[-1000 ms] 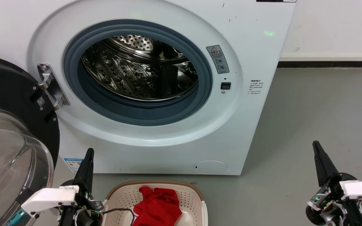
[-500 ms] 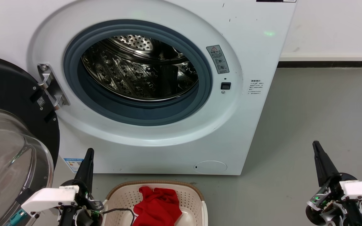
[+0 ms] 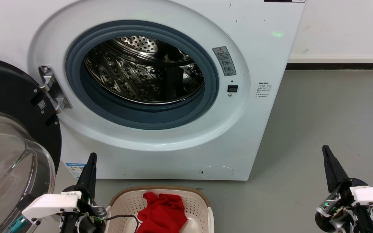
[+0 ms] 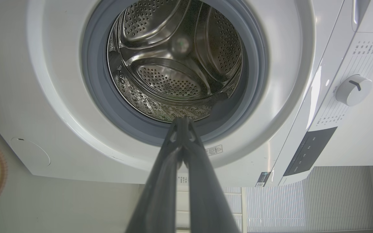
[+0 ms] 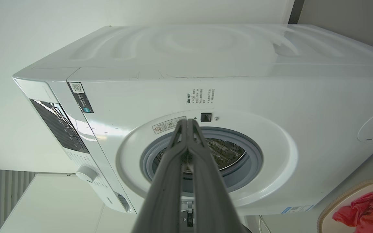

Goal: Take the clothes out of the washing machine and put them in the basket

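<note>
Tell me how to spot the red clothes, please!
Find the big white washing machine with its round door swung open. On the grey floor just in front of it sits a small cream basket with a brown rim. The clothes are the crumpled bright red heap inside it; nothing else nearby is that colour.

Big white front-loading washing machine (image 3: 261, 48) has its black-framed round glass door (image 3: 8, 106) swung wide open, perforated steel drum (image 3: 141, 74) showing bare metal. Right in front of the machine sits the small cream plastic basket (image 3: 160, 188), with a crumpled bright red garment (image 3: 162, 210) inside.
</note>
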Tool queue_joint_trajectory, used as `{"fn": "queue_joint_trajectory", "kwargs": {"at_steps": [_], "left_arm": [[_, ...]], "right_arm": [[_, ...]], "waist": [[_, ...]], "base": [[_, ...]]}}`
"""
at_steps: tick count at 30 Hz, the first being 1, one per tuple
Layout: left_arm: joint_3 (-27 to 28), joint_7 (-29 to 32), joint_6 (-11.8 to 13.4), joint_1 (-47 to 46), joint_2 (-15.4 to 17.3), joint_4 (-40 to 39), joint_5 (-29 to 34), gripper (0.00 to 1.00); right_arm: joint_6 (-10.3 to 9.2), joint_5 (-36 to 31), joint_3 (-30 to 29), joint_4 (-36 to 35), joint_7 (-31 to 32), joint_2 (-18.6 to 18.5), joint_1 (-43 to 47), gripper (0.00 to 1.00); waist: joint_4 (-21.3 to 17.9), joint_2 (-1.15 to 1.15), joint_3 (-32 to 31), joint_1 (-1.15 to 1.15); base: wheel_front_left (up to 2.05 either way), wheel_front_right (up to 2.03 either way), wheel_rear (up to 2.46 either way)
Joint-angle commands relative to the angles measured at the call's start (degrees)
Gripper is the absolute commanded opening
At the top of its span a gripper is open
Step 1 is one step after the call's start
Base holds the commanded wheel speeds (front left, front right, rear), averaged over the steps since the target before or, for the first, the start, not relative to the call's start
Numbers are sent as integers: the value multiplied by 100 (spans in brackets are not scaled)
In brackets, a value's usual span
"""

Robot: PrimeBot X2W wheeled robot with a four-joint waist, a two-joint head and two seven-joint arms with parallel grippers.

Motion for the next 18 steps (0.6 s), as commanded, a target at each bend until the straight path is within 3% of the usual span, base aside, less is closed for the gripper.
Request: {"fn": "queue_joint_trajectory", "kwargs": {"at_steps": [1,18], "left_arm": [[17,9,-16,-33,-6,1,-12,0],[17,9,-15,-33,-6,1,-12,0]], "right_arm": [[0,-46,-9,10,14,18,-69,0],[0,-50,-11,10,12,20,-69,0]], "waist": [[0,0,0,0],[0,0,0,0]], "base": [[0,0,0],[0,0,0]]}}
